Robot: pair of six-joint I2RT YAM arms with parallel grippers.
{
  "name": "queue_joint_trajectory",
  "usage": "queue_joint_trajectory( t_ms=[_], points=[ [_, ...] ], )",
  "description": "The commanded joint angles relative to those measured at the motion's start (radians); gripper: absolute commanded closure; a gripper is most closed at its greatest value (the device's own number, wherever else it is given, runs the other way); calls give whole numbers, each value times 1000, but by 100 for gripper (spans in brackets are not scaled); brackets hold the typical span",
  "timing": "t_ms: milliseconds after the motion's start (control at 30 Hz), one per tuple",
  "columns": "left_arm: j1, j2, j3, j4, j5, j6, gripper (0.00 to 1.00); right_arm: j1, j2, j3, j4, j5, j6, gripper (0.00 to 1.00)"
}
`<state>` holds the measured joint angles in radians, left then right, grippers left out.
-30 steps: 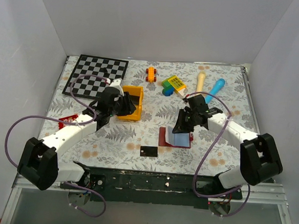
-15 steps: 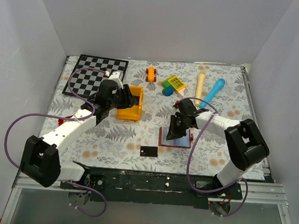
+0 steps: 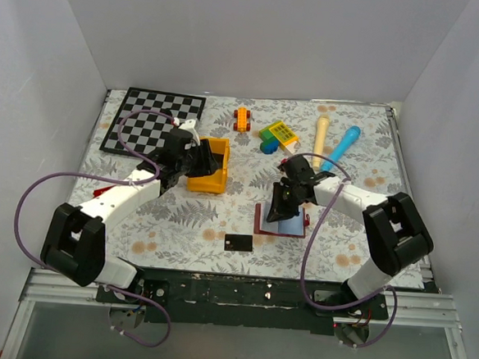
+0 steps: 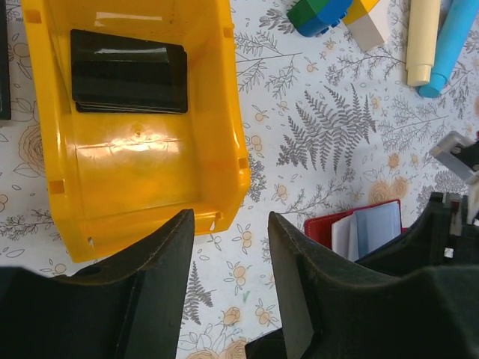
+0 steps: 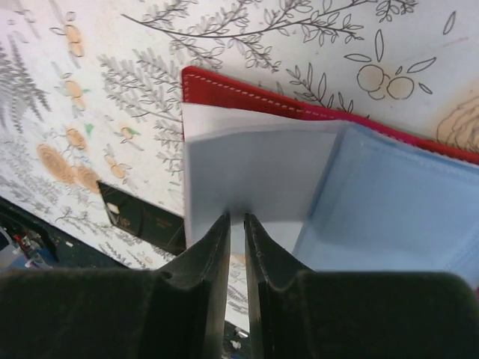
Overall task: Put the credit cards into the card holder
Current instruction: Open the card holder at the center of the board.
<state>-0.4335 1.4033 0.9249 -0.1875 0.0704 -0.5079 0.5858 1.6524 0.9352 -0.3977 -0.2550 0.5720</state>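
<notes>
Both arms worked: my right gripper [image 5: 236, 221] was slightly open over the holder's pocket; my left gripper [image 4: 228, 224], unclenched and empty, next needed the cards [image 4: 129, 71] in the bin [image 4: 142, 183] at 11 o'clock.

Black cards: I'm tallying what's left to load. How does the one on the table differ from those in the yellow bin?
The table card lies alone; the binned cards are stacked. The table card sits by the open card holder; the binned cards are walled in by the yellow bin. Both are flat, black, ungripped.
</notes>
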Motion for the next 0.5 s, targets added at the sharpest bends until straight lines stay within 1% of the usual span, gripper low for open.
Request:
queue_joint_trajectory(
  t_ms=[0,133,367,433,467],
  points=[
    [7,-27,28,10,11,12,56,5,-118,43,-16,17,-15,78],
    [9,-36,19,6,9,12,56,5,-157,66,-27,23,-21,77],
    [9,-50,5,8,11,16,55,5,-174,68,-50,75,-15,77],
    [9,-59,3,13,17,20,55,5,-193,63,-72,129,3,77],
    [9,-66,2,17,20,26,56,5,-207,54,-82,185,18,77]
  ],
)
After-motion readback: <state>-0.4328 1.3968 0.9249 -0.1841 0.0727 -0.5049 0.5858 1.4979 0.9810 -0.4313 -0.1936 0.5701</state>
